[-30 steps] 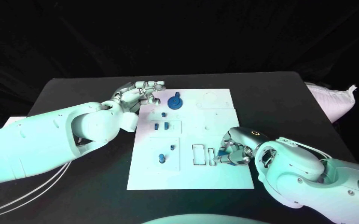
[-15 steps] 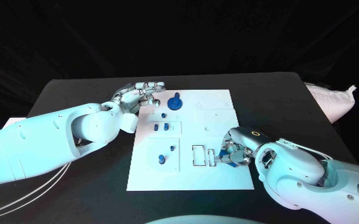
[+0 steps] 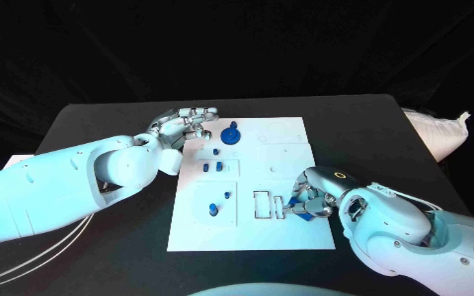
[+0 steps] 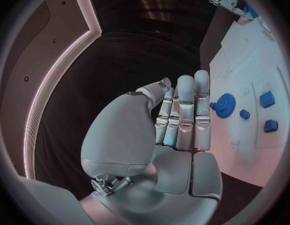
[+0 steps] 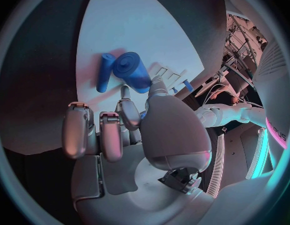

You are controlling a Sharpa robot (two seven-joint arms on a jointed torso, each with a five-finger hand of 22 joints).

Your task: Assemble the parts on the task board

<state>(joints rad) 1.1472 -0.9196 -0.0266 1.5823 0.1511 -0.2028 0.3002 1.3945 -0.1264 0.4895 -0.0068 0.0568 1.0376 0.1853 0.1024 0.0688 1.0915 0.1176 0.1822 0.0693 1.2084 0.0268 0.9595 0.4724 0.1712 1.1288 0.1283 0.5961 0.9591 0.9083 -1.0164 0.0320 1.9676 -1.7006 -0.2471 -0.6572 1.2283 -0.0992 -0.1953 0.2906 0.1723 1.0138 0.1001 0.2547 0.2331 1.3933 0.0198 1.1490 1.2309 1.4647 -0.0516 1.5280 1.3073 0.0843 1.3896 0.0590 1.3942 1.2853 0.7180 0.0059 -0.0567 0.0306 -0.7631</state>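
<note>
Since a second ago our right hand (image 3: 308, 203) has stayed over the near right of the task board (image 3: 286, 231), while our left hand (image 3: 185, 123) has stayed at the board's far left corner. From the head view, the blue gear (image 3: 231, 136) lies just right of the left hand, and small blue parts (image 3: 212, 208) sit in the board's left recesses; the right hand's fingers are curled over blue pieces at the board's right edge. At the left wrist, that hand (image 4: 176, 120) is flat, fingers straight and together, holding nothing, with the gear (image 4: 225, 105) near its fingertips. At the right wrist, the fingers (image 5: 123, 112) touch a blue cylinder (image 5: 132, 71) beside a blue peg (image 5: 104, 72); we cannot tell whether it is gripped.
</note>
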